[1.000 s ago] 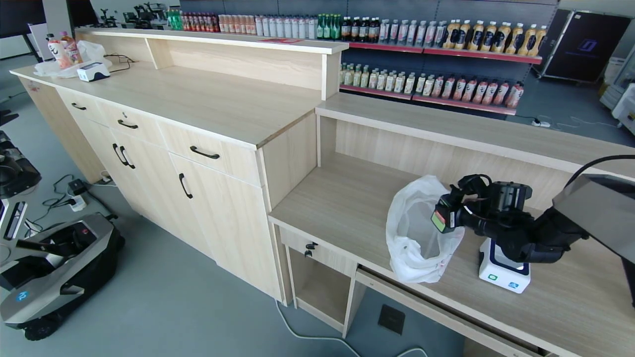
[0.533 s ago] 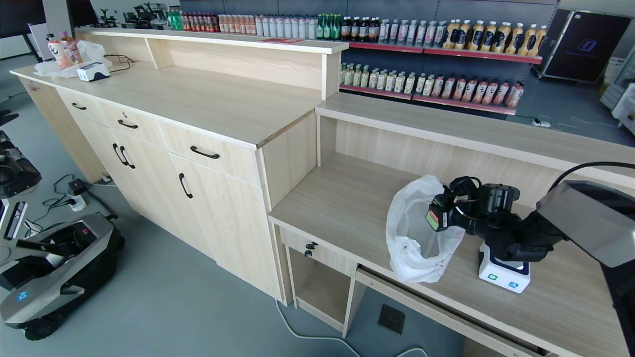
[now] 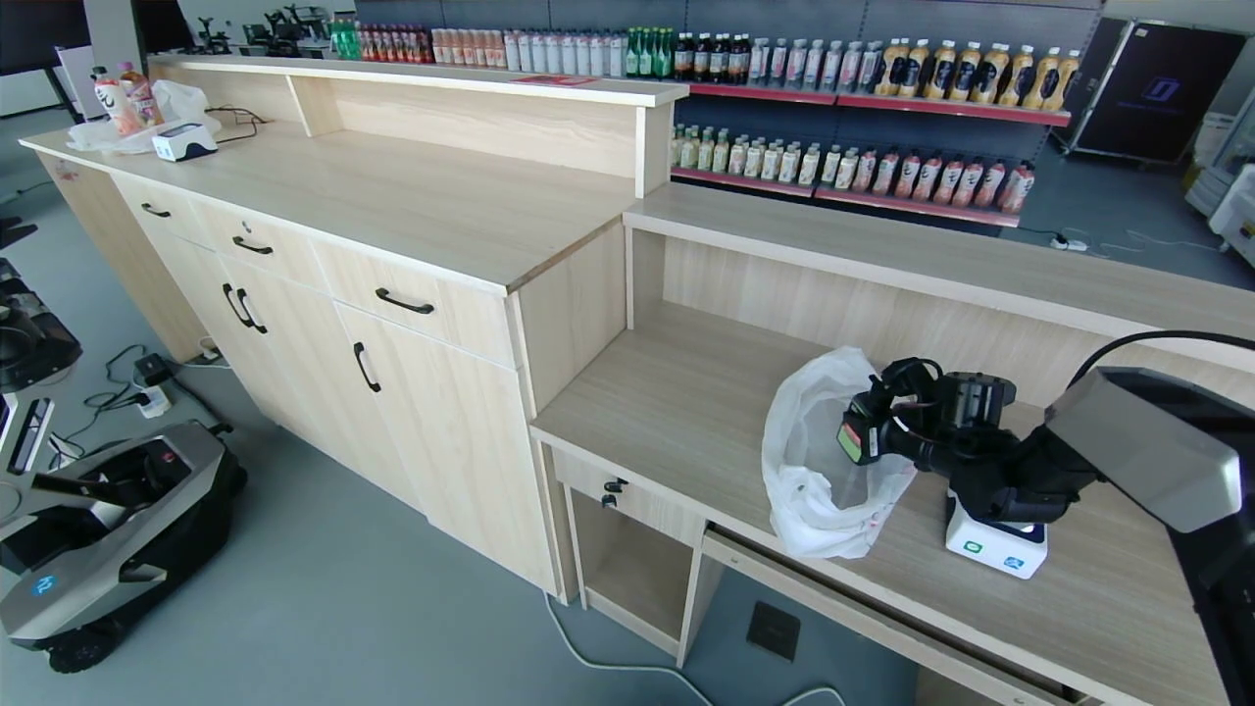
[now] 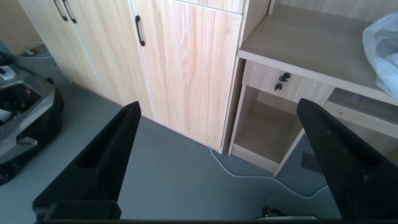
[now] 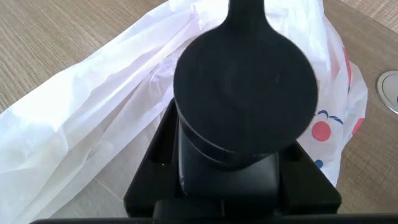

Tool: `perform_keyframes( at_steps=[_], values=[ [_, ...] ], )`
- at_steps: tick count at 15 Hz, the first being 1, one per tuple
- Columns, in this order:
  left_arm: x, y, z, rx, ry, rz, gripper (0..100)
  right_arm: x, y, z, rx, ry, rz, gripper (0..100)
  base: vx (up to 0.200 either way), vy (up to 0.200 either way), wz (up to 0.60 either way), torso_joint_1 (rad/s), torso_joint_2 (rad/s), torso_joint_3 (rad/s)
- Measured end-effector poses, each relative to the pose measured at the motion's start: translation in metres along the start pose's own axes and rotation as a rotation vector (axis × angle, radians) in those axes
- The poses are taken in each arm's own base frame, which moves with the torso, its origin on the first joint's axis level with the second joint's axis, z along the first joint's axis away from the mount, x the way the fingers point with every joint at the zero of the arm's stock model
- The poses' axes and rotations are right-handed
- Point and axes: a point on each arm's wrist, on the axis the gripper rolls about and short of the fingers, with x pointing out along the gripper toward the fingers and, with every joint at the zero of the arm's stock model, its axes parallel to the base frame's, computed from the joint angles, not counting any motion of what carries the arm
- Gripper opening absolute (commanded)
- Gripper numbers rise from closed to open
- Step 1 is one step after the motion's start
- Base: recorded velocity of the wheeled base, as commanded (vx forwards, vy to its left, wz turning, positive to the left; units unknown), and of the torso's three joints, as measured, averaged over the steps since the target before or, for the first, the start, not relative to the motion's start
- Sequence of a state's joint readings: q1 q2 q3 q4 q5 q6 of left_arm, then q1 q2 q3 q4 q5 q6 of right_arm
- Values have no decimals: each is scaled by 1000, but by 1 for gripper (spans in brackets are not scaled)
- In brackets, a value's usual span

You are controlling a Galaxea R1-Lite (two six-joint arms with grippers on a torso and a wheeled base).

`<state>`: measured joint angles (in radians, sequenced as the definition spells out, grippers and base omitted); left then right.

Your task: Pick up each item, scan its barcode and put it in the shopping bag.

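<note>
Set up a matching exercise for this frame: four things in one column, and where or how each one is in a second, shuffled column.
Things:
1. shopping bag
2. scanner
3. dark item
4. left gripper

Places and states:
A. open, hanging over the grey floor by the cabinet
B. held in the right gripper at the bag's mouth
C. white and blue, standing on the desk beside the bag
D. white plastic, on the desk with its mouth open

Pairs: 1-D, 2-C, 3-B, 4-A
</note>
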<state>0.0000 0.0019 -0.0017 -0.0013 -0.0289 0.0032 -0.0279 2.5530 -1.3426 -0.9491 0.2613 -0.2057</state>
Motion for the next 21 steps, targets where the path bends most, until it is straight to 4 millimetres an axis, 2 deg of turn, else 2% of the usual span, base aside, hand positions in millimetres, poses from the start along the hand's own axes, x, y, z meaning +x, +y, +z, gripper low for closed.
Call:
perform_keyframes(
  at_steps=[1,4,6,8,10,12,14,17,20,21],
  values=[
    [0,0,0,0,0,0,100,2,2,0,-2,-4,3,100,0,0,0,0,0,0],
    [0,0,0,0,0,0,100,3,5,1,-3,-8,9,100,0,0,0,0,0,0],
    [0,0,0,0,0,0,100,1,4,9,-6,-22,8,100,0,0,0,0,0,0],
    [0,0,0,0,0,0,100,-9,3,31,-12,-47,3,100,0,0,0,0,0,0],
    [0,0,0,0,0,0,100,-33,0,65,-48,-94,-14,100,0,0,0,0,0,0],
    [0,0,0,0,0,0,100,-74,-8,95,-121,-122,-54,100,0,0,0,0,0,0],
    [0,0,0,0,0,0,100,-128,-19,110,-195,-103,-118,100,0,0,-600,-59,112,58],
    [0,0,0,0,0,-1,100,-227,-40,109,-253,3,-262,100,0,0,-600,-45,87,36],
    [0,0,0,0,0,-1,100,-322,-50,95,-160,202,-453,100,0,0,-600,-10,10,15],
    [0,0,0,0,0,0,100,-346,-49,88,-111,284,-531,100,0,0,-600,-7,-2,2]
  ],
)
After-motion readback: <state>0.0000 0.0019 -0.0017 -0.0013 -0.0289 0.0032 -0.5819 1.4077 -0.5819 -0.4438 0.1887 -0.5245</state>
